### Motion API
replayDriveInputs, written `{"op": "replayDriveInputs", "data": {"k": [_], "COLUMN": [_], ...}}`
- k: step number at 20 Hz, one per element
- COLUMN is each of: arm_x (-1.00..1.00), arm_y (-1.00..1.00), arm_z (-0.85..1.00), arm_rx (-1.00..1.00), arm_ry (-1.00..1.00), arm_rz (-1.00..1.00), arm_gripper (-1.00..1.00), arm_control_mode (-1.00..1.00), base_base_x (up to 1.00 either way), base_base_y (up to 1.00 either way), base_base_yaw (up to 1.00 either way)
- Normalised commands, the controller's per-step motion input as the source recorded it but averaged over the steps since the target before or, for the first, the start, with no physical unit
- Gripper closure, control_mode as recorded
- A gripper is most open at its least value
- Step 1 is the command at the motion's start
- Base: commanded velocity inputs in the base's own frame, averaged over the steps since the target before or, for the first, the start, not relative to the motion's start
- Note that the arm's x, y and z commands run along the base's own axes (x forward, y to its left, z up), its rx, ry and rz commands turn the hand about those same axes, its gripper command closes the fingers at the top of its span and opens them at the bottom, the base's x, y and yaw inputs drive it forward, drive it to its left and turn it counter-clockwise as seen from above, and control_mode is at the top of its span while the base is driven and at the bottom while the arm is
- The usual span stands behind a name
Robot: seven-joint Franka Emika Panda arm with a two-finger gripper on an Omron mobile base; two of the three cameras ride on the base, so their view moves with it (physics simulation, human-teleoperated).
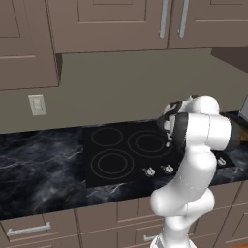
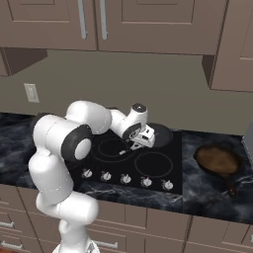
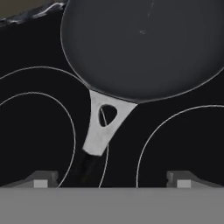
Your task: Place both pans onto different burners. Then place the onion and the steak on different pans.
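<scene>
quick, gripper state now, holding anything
gripper: open, holding nothing; the dark pan's silver handle lies between its spread fingertips.

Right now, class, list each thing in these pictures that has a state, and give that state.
Dark pan: resting on the cooktop, not held.
Brown pan: on the counter right of the cooktop, empty.
End effector: open, fingertips either side of the dark pan's handle.
Upper cabinet doors: closed.

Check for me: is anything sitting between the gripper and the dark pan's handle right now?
Nothing visible does. In the hand view the dark pan lies on the black cooktop, its silver handle pointing back toward the open gripper. Between the fingertips and handle shows bare cooktop glass with burner rings.
</scene>
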Motion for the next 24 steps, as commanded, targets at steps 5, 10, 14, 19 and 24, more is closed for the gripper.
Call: {"op": "replayDriveInputs", "data": {"k": [5, 10, 14, 19, 24], "arm_x": [-0.52, -0.51, -0.44, -0.3, -0.15], "arm_y": [-0.26, -0.26, -0.3, -0.33, -0.4], "arm_z": [0.0, 0.1, 0.18, 0.04, 0.0], "arm_rx": [-0.16, -0.12, -0.1, -0.12, -0.14], "arm_ry": [-0.06, -0.08, -0.08, -0.04, -0.01], "arm_rz": [0.19, 0.16, 0.12, 0.12, 0.1], "arm_gripper": [-1.0, -1.0, -1.0, -1.0, -1.0], "arm_control_mode": [-1.0, -1.0, -1.0, -1.0, -1.0], "base_base_x": [0.0, 0.0, 0.0, 0.0, 0.0], "base_base_y": [0.0, 0.0, 0.0, 0.0, 0.0], "base_base_yaw": [0.0, 0.0, 0.0, 0.0, 0.0]}}
